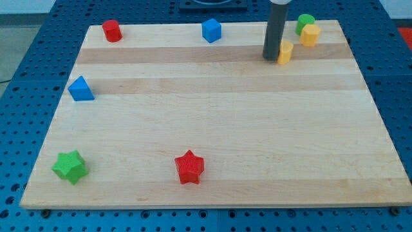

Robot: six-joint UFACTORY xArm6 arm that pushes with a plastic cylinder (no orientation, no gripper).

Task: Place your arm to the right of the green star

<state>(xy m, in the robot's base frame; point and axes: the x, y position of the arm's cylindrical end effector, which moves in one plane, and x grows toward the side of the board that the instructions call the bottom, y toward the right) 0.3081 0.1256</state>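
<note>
The green star [69,166] lies near the board's bottom left corner. My tip [271,58] rests on the board at the view's top right, far from the green star, up and to its right. The tip touches or nearly touches a small yellow block [285,52] just to its right. The rod rises straight up out of the view's top.
A red star [189,167] lies right of the green star at the bottom. A blue triangular block [80,89] sits at left. A red cylinder [112,30] and blue block [211,30] lie along the top. A green cylinder [305,23] and yellow hexagon block [311,35] sit top right.
</note>
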